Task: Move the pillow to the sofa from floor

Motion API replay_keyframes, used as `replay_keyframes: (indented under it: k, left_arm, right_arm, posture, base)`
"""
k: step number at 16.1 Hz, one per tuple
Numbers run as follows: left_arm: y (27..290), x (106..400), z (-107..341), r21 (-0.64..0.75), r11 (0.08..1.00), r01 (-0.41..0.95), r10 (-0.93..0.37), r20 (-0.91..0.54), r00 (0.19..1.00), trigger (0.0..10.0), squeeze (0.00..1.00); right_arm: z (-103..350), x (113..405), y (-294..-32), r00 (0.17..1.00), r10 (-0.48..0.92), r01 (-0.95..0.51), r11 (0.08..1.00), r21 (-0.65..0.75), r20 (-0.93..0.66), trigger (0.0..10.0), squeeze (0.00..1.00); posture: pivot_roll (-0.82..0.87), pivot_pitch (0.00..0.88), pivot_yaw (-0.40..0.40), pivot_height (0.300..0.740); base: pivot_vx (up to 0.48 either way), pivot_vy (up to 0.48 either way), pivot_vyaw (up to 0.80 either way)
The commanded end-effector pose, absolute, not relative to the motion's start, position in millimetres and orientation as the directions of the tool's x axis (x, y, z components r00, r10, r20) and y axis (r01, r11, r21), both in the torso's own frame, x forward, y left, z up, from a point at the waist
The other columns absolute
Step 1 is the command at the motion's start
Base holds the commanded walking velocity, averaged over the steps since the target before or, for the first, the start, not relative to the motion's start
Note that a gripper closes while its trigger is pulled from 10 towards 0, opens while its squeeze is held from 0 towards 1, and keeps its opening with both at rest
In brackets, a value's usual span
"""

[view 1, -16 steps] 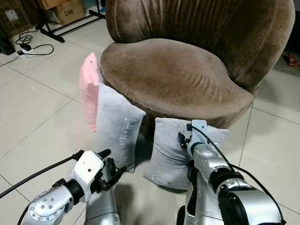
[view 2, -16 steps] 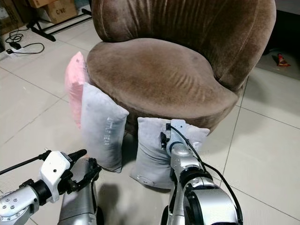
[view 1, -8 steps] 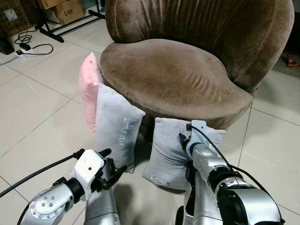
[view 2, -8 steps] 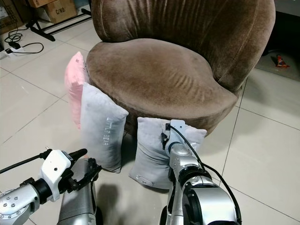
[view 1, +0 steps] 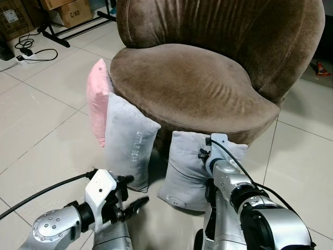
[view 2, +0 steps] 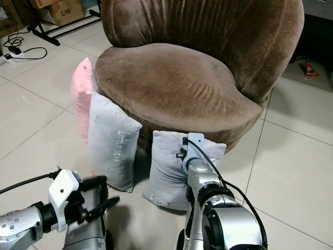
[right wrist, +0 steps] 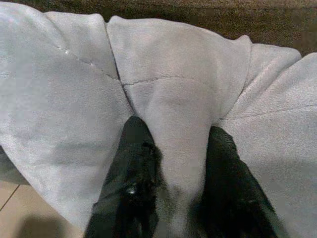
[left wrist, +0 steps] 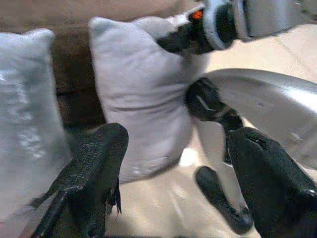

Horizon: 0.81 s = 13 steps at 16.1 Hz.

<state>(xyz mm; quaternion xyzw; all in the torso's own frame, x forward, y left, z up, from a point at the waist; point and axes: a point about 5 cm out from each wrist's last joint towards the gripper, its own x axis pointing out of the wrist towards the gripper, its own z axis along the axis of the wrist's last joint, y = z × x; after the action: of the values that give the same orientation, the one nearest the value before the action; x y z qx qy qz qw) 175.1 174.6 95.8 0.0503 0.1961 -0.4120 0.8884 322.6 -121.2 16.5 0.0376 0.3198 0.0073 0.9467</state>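
Down on the pale tiled floor, a soft grey fabric pillow stands upright, leaning against the front base of the round brown velvet sofa chair. The right gripper presses into the pillow's upper edge, its two black fingers pinching a raised fold of the grey cloth between them. The left gripper hangs low near the floor beside the pillow, fingers spread wide apart with nothing between them. Just beside the held pillow, a second grey pillow with pale lettering leans on the sofa chair's side, with a pink pillow touching it behind.
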Motion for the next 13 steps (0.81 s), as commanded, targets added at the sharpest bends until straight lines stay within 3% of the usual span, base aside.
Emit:
replay_keyframes:
  k: [1,13]
  left_arm:
    - [174,175,97,-0.081,0.639,0.765,-0.726,-0.392,0.565,10.0,0.0]
    - [174,185,99,-0.092,0.657,0.748,-0.719,-0.374,0.586,10.0,0.0]
  right_arm:
    - [8,316,-118,0.757,0.056,-0.004,0.997,0.081,-0.651,0.0,0.0]
    - [9,317,-117,0.755,0.092,-0.031,0.994,0.105,-0.649,0.0,0.0]
  posture:
    - [0.13,0.04,-0.024,0.442]
    - [0.13,0.01,-0.034,0.442]
  base:
    - [0.0,0.0,0.0]
    - [0.0,0.0,0.0]
